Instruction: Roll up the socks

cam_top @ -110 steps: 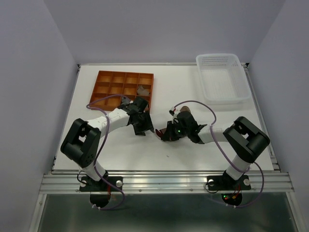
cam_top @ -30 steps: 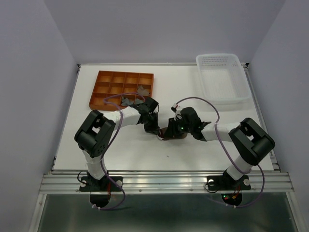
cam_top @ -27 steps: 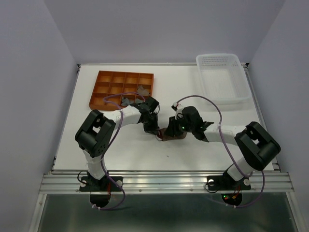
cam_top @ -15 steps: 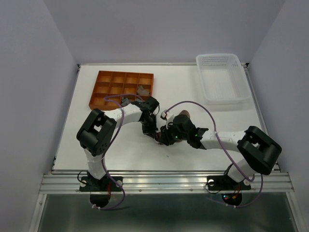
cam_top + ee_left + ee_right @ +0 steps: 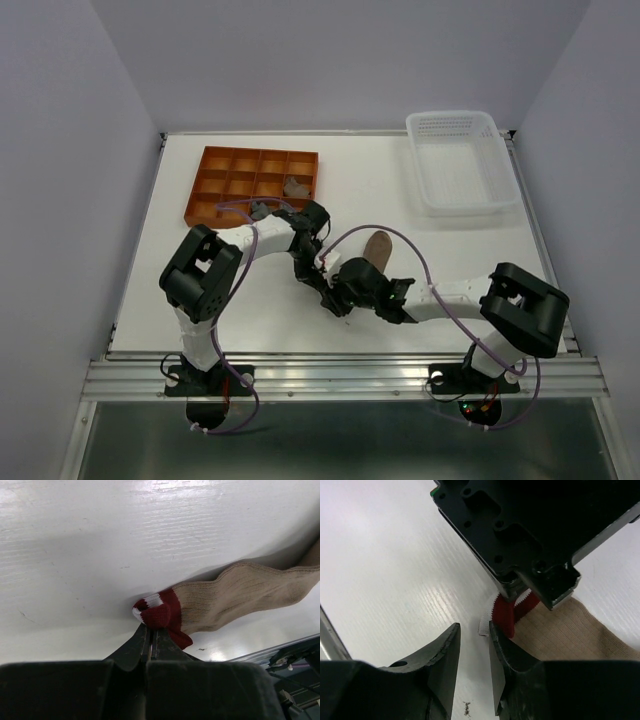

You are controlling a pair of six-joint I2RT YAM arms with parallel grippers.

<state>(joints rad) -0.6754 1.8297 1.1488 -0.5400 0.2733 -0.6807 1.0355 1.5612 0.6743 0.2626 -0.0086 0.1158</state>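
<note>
- Top external view, socks: tan sock [image 5: 377, 246] flat on the white worktop [image 5: 200, 290], near the middle, running from its far end down-left to the two end effectors.
- Top external view, arms: left end effector [image 5: 326, 291] at the sock's near end; right end effector [image 5: 340, 301] just beside it, almost touching. Jaw positions unreadable from this height.
- Top external view, other items: orange compartment tray [image 5: 228, 186] at far left, with grey socks [image 5: 295, 187] in two compartments on its right side. White basket [image 5: 462, 160] at far right, well apart from both arms.
- Left wrist view: left jaws pressed together on the sock's red cuff [image 5: 161, 615], pinching its edge below the white stripe. Tan body trailing to the right across the worktop, slightly rumpled.
- Right wrist view: right fingers [image 5: 445, 655] parted, with only bare worktop between them. Red-and-white cuff just beyond the right-hand fingertip, outside the gap. Black body of the left end effector directly ahead, clamped on the cuff. Tan fabric spreading off to the lower right.
</note>
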